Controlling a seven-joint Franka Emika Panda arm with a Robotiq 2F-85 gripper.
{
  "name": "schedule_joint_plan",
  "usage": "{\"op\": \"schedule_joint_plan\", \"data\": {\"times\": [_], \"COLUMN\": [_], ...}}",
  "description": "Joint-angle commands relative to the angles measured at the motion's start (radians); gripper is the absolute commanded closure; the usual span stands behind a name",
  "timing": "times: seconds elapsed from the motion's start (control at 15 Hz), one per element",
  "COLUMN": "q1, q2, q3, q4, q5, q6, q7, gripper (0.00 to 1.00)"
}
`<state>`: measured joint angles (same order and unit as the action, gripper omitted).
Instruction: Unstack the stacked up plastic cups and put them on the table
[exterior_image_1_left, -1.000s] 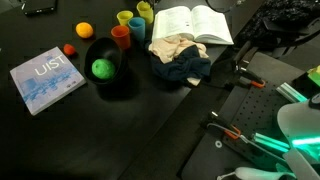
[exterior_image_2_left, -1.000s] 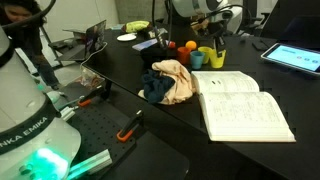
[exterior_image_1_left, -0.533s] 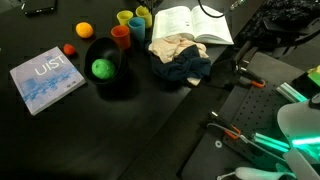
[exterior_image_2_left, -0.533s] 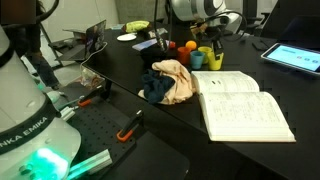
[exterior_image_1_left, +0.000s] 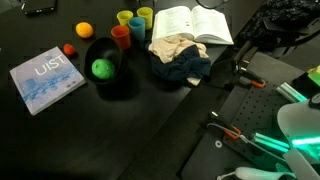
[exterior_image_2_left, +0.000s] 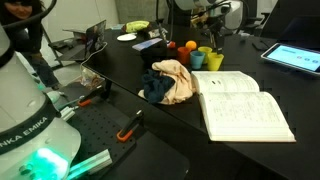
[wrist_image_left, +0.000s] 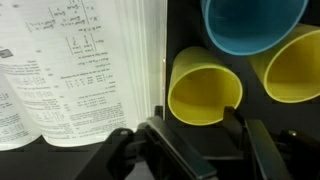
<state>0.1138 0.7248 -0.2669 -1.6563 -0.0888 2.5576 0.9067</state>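
In the wrist view a yellow plastic cup (wrist_image_left: 205, 85) stands upright on the black table (wrist_image_left: 185, 30), just ahead of my gripper (wrist_image_left: 195, 135). The jaws are open and hold nothing. A blue cup (wrist_image_left: 250, 25) and another yellow cup (wrist_image_left: 290, 65) stand close behind it. In an exterior view the yellow cup (exterior_image_1_left: 145, 14), blue cup (exterior_image_1_left: 137, 25), a yellow-green cup (exterior_image_1_left: 125, 18) and an orange cup (exterior_image_1_left: 121, 37) stand separately in a tight group. My gripper (exterior_image_2_left: 212, 25) hangs just above them.
An open book (exterior_image_1_left: 190, 24) lies right beside the cups, with a crumpled cloth (exterior_image_1_left: 178, 55) in front of it. A black bowl (exterior_image_1_left: 90, 50) holds a green ball (exterior_image_1_left: 102, 68). An orange fruit (exterior_image_1_left: 84, 30) and a grey-blue book (exterior_image_1_left: 46, 80) lie farther off.
My gripper was down at the cup group, shut on the yellow cup. It has since opened, left the cup on the table beside the book, and risen clear.
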Motion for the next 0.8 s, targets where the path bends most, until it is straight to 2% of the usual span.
{"op": "schedule_joint_plan", "data": {"times": [0.0, 0.07, 0.2, 0.47, 0.73], "q1": [0.035, 0.034, 0.036, -0.002, -0.018], "q2": [-0.098, -0.124, -0.182, -0.283, -0.331], "q3": [-0.007, 0.007, 0.038, 0.146, 0.194], "q4": [0.018, 0.023, 0.023, 0.002, -0.021], "q5": [-0.039, -0.044, -0.051, 0.036, 0.100], "q6": [-0.130, -0.163, -0.229, -0.343, -0.421], "q7": [-0.012, -0.025, -0.059, -0.166, -0.221], "gripper": [0.04, 0.01, 0.00, 0.00, 0.00]}}
